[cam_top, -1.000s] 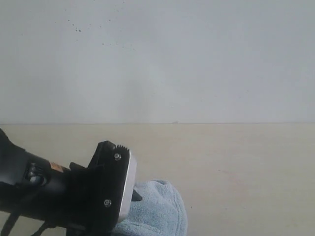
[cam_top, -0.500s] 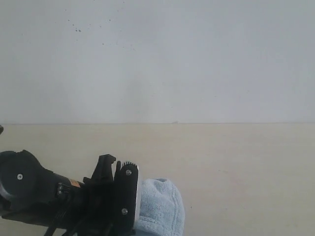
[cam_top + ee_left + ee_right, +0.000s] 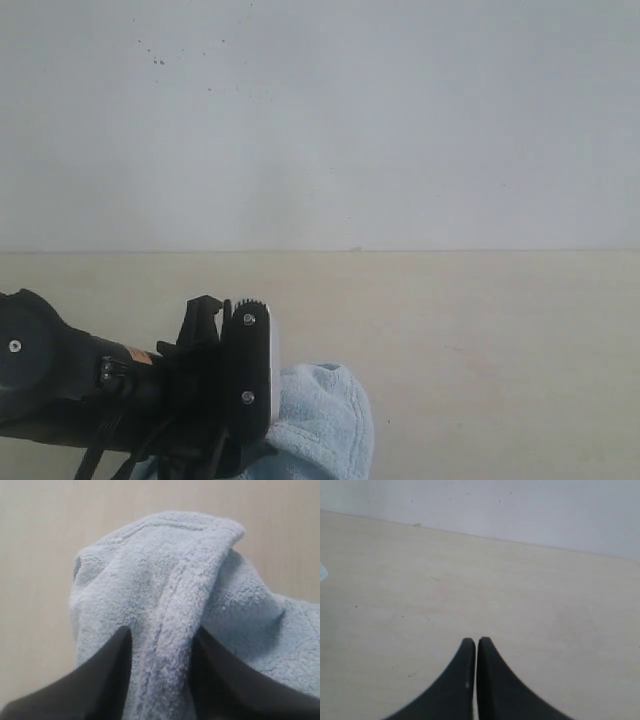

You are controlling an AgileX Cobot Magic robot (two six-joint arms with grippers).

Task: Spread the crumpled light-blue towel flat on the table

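The light-blue towel (image 3: 322, 420) lies bunched at the near edge of the beige table (image 3: 480, 340), partly hidden behind my left gripper (image 3: 245, 392). In the left wrist view a raised fold of the towel (image 3: 165, 580), with its hemmed border running down the middle, fills the gap between the two dark fingers; the left gripper (image 3: 162, 632) is shut on that fold. No white tag shows. My right gripper (image 3: 476, 641) is shut with nothing in it, above bare table (image 3: 520, 590). A pale blue sliver of the towel (image 3: 321, 572) shows at that view's edge.
A grey-white wall (image 3: 320, 120) with a few dark specks rises behind the table's far edge. The left arm's black body (image 3: 60, 385) fills the lower left of the exterior view. The right arm is outside the exterior view.
The left gripper has turned at the wrist and shifted slightly over the towel's left side. The towel's visible lump has barely changed.
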